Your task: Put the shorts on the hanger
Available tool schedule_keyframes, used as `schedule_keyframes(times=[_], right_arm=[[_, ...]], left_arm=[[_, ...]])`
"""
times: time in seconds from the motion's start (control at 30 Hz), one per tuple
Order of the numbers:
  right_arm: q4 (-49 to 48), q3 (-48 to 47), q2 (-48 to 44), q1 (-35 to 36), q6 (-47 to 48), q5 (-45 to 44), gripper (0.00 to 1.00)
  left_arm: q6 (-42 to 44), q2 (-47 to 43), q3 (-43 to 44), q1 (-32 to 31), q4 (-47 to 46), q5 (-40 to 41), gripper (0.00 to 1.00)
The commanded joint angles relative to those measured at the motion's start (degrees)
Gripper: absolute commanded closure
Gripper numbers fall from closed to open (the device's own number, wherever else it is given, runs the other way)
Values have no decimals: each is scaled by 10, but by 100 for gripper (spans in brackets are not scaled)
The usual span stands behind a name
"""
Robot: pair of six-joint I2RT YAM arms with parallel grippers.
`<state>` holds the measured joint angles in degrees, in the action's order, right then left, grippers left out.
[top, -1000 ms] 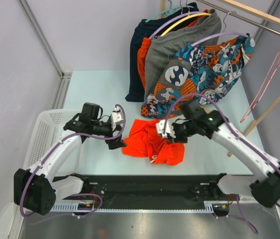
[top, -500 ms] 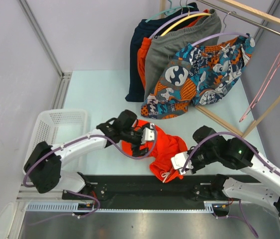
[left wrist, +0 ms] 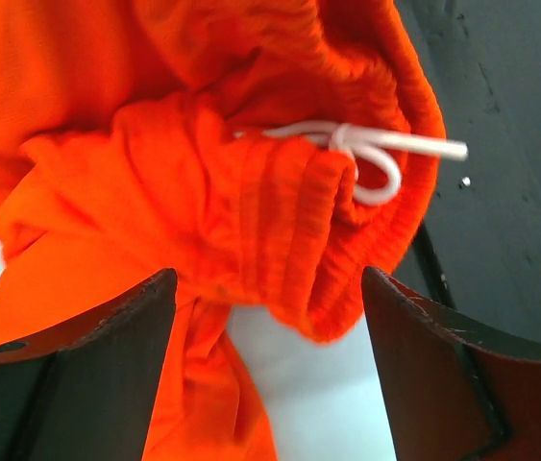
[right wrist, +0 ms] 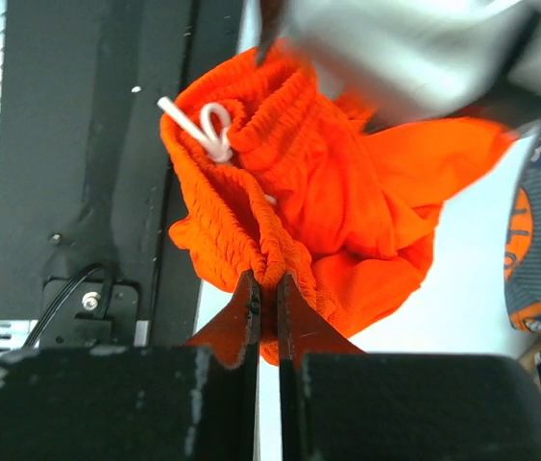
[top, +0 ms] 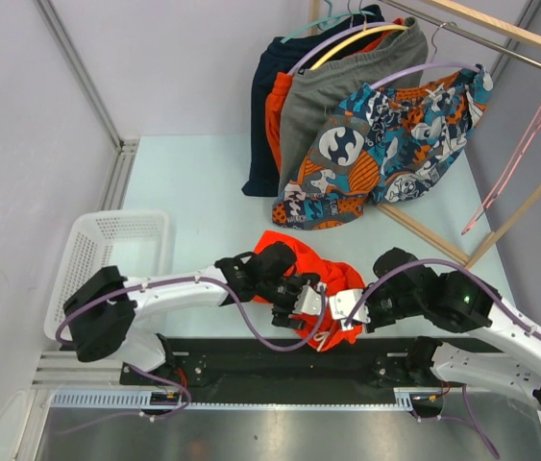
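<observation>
The bright orange-red shorts [top: 301, 264] lie bunched near the table's front edge, partly over the black base rail. My right gripper [right wrist: 268, 280] is shut on a fold of their ribbed waistband [right wrist: 251, 206], close to the white drawstring [right wrist: 205, 123]. My left gripper [left wrist: 268, 280] is open and points down at the waistband [left wrist: 280, 221], with the drawstring knot [left wrist: 366, 158] just beyond its fingers [left wrist: 107, 365]. Seen from above, the left gripper [top: 301, 305] and the right gripper [top: 347, 307] sit side by side. The pale pink hanger [top: 515, 158] hangs far right, apart from both arms.
A white basket [top: 107, 252] stands at the table's left edge. Grey shorts [top: 313, 106] and patterned shorts [top: 395, 134] hang on hangers from a metal rail [top: 501, 29] at the back right. The black base rail [top: 251, 355] runs along the near edge.
The right gripper has dragged the shorts toward the near edge. The left arm has swung from the left across the shorts to their front edge, its jaws narrowing slightly.
</observation>
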<state>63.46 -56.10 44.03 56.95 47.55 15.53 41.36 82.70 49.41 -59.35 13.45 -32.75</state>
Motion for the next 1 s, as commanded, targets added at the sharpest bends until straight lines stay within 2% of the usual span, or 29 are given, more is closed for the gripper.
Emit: schedule_keyframes(times=[0.0, 0.07, 0.17, 0.2, 0.27, 0.3, 0.33, 0.4, 0.43, 0.5, 0.53, 0.63, 0.73, 0.77, 0.83, 0.9, 0.97], right_arm=[[-44, -2, -14, -3, -25, -31, 100], [-54, -2, -20, -4, -33, -34, 100], [-66, -2, -26, -6, -29, -40, 100], [-68, -2, -32, -8, -27, -45, 100], [-76, -2, -38, -8, -22, -51, 100], [-79, -1, -46, -8, -19, -58, 100], [-84, 0, -48, -9, -17, -65, 100], [-104, 2, -58, -10, -9, -95, 100], [-115, 5, -67, -13, -5, -109, 100], [-154, 8, -75, -19, 9, -152, 100], [-170, 12, -80, -24, 15, -155, 100], [-257, 20, -80, -56, 31, -212, 100], [-372, 23, -63, -112, 29, -236, 100], [-406, 23, -42, -159, 25, -238, 100], [-499, 15, -19, -207, -1, -218, 100], [-560, -15, 28, -269, -23, -178, 100], [-591, -41, 60, -291, -51, -161, 100]], left_arm=[[-23, 22, -19, -22, -74, 27, 19], [-19, 26, -27, -34, -90, 44, 19], [-32, 43, -28, -33, -99, 105, 38], [-39, 48, -21, -29, -98, 123, 55], [-84, 44, -12, 15, -90, 125, 71], [-121, 41, 4, 40, -82, 115, 88], [-138, 30, 16, 89, -69, 103, 97], [-176, 11, 47, 141, -26, 61, 100], [-187, -18, 55, 192, -14, 39, 100], [-211, -51, 78, 238, 16, 3, 100], [-214, -65, 87, 278, 30, -8, 100], [-214, -111, 129, 339, 88, -49, 100], [-197, -144, 171, 386, 144, -81, 100], [-190, -154, 181, 396, 174, -88, 100], [-139, -155, 219, 410, 223, -114, 100], [-69, -155, 262, 409, 315, -134, 100], [-28, -154, 296, 405, 404, -165, 100]])
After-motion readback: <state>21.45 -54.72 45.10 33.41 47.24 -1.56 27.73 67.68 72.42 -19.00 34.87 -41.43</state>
